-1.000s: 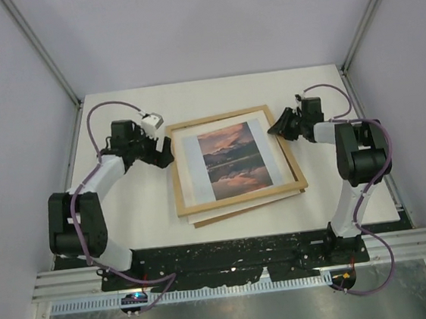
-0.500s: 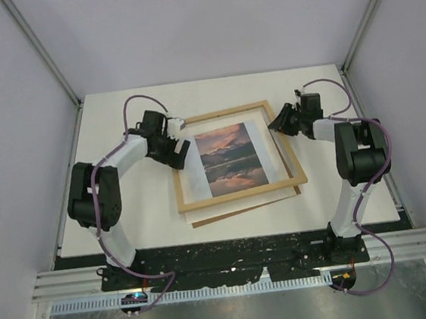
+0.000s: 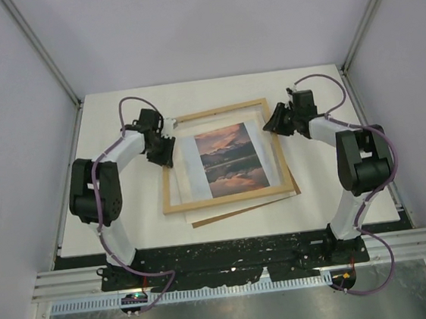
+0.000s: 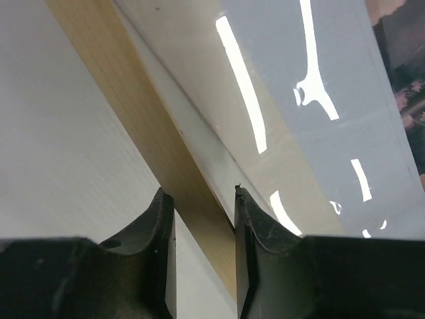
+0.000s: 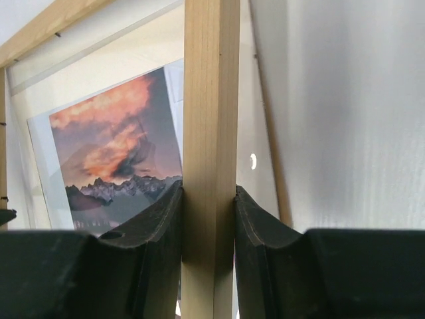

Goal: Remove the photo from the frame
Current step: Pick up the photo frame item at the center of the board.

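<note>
Pale wood, thin and smooth, makes the frame (image 3: 229, 199), a big flat rectangle with its right side held up off the white counter (image 3: 129, 229). A shiny clear pane (image 4: 299, 133) fills it. The photo (image 3: 224, 158), orange, pink and dark blue on white paper, shows through the middle. A brown board (image 3: 241, 212) pokes out past the near edge. The left jaws pinch the left rail. The right jaws pinch the right rail near the far corner. Bare counter lies open on every side.
</note>
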You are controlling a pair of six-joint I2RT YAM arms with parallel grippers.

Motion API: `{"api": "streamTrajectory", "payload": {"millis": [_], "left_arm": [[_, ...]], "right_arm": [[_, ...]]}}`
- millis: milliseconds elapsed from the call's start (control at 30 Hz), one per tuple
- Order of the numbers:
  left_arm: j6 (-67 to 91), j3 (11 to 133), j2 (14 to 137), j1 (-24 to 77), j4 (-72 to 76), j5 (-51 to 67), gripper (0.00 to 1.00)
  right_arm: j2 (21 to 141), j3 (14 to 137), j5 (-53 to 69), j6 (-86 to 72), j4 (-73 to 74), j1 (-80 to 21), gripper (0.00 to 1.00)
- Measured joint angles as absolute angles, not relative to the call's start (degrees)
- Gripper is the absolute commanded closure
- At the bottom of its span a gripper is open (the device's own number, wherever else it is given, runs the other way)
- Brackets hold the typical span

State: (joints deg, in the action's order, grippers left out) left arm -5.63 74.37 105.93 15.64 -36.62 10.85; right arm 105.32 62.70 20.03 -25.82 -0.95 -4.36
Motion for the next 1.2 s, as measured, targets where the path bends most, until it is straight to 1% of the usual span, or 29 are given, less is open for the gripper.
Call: {"api": "streamTrajectory", "payload": {"millis": [67, 200, 400, 567, 733, 967, 1033, 1167, 1200], "left_arm": [[-3.88, 74.46, 105.93, 14.39, -36.71, 9.52, 0.93], [-1.37, 74.48, 105.67, 11.53, -36.62, 7.81, 0.96], [-4.97, 74.43, 101.60, 6.44, -39.75, 8.14, 0.96], [-8.29, 73.60, 96.29, -0.25, -40.80, 8.84, 0.97], [-12.27, 71.07, 93.67, -7.51, -41.34, 8.58, 0.97], [-16.80, 67.31, 93.51, -15.03, -41.60, 5.63, 0.97], [-17.78, 66.67, 93.51, -16.49, -41.54, 4.21, 0.97], [-19.14, 66.37, 93.69, -18.44, -41.65, 1.08, 0.97], [-19.31, 66.39, 93.89, -18.65, -41.60, 0.47, 0.97]], "right_arm": [[104.22, 63.77, 18.59, -25.50, 1.41, -6.24, 0.90], [103.90, 67.31, 15.64, -25.10, 5.10, -10.13, 0.89], [104.36, 74.48, 11.84, -24.16, 7.92, -16.08, 0.89], [108.60, 83.68, 10.37, -23.66, 9.06, -21.37, 0.85], [116.42, 92.77, 10.13, -22.39, 12.43, -26.48, 0.83], [129.75, 104.49, 10.90, -21.08, 17.26, -31.90, 0.80], [133.40, 107.07, 11.22, -20.95, 18.48, -33.36, 0.77], [138.08, 112.62, 12.58, -21.06, 18.87, -34.96, 0.63], [138.91, 113.62, 12.86, -21.08, 18.92, -35.22, 0.57]]}}
